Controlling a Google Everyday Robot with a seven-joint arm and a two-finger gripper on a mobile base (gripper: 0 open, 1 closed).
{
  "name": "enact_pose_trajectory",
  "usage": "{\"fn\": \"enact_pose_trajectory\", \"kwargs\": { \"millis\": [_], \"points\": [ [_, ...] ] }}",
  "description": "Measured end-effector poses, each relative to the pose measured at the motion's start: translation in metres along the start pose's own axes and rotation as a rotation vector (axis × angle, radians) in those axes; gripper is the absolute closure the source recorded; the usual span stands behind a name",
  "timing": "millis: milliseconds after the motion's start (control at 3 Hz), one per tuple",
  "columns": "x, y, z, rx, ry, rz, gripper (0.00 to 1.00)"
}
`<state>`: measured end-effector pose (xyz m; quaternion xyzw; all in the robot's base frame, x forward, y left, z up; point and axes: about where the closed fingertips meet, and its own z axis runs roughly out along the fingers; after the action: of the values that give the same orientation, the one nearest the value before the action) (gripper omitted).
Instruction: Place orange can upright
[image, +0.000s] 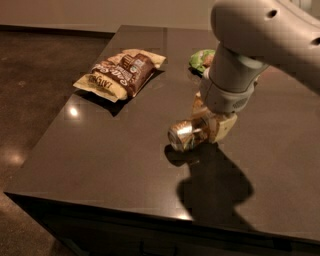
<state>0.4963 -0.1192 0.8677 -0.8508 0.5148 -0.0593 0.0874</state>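
Note:
The orange can (184, 136) lies on its side, its silver end facing the near left. It sits at or just above the dark tabletop (100, 150). My gripper (207, 125) comes down from the big white arm at the upper right and is shut on the can's far end. The fingers (220, 127) hide the rest of the can's body.
A brown snack bag (120, 74) lies at the table's far left. A green snack bag (201, 60) lies at the far middle, partly hidden behind the arm. The table's front edge runs along the bottom, its left edge slants beside the brown floor.

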Motion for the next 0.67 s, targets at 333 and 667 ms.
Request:
{"fn": "enact_pose_trajectory", "kwargs": {
  "millis": [333,667],
  "points": [
    [0.011,-0.031,-0.02,0.142,0.01,-0.063,1.0],
    [0.022,-0.058,-0.033,0.259,0.021,-0.14,1.0]
  ]
}}
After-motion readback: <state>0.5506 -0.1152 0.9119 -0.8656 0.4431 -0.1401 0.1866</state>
